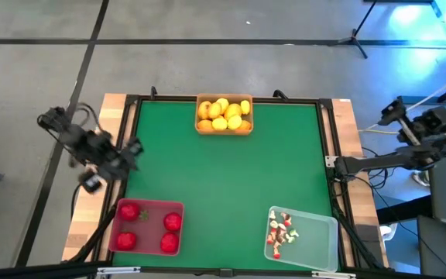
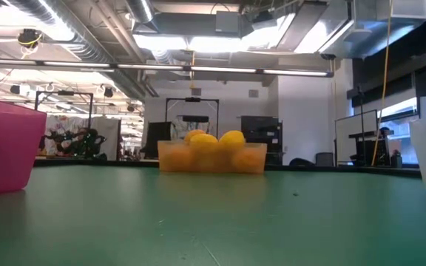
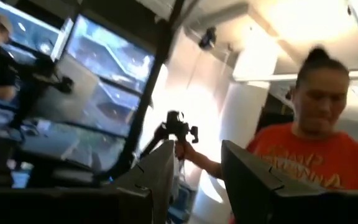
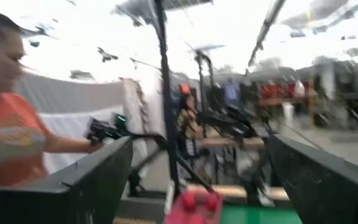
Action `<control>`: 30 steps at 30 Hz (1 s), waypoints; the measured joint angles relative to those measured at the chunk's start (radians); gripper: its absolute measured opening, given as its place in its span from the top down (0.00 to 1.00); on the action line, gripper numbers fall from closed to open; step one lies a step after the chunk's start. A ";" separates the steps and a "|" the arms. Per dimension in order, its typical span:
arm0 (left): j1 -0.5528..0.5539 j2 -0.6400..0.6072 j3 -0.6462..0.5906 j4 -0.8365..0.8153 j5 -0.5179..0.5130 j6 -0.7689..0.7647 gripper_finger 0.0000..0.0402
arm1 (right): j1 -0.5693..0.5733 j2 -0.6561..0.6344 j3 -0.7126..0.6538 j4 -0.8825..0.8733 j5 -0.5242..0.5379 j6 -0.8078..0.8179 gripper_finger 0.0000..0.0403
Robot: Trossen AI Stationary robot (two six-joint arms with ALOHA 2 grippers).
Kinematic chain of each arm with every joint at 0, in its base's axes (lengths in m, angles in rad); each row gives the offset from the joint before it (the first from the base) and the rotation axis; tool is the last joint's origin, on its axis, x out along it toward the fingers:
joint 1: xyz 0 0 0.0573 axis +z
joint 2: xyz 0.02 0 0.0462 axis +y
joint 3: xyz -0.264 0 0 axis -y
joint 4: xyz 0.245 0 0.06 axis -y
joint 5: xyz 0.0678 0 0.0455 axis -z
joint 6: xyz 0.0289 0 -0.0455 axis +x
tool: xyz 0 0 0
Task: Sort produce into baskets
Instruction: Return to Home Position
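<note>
Three baskets stand on the green table (image 1: 223,186). The orange basket (image 1: 224,116) at the far edge holds yellow produce (image 2: 211,140). The red basket (image 1: 147,226) at the near left holds red round fruits (image 1: 172,222). In the clear basket (image 1: 304,236) at the near right lie small whitish-and-red bits (image 1: 280,232). My left gripper (image 1: 134,147) hangs mostly shut over the table's left edge, raised and with nothing between its fingers (image 3: 157,177). My right gripper (image 1: 335,166) is wide open at the right edge and likewise holds nothing (image 4: 201,146).
A person in an orange shirt (image 3: 309,155) stands in the room beyond the table, with one hand on a dark device (image 4: 104,130). Wooden strips (image 1: 111,108) border the table on both sides. The green middle of the table lies between the baskets.
</note>
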State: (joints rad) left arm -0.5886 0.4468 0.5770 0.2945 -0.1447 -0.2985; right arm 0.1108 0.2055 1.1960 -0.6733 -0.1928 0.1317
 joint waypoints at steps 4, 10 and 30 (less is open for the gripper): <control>-0.014 -0.173 0.001 -0.170 -0.069 0.018 0.68 | 0.000 -0.048 0.000 0.008 -0.026 0.013 0.07; -0.013 -0.345 0.000 -0.331 -0.105 0.023 0.68 | 0.000 -0.087 0.000 -0.015 -0.002 0.020 0.07; -0.001 -0.440 -0.080 -0.348 -0.111 0.160 0.68 | 0.000 -0.200 -0.269 0.125 -0.005 0.045 0.07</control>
State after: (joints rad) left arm -0.5900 0.0071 0.4965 -0.0539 -0.2557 -0.1387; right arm 0.1105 0.0051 0.9271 -0.5485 -0.1981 0.1764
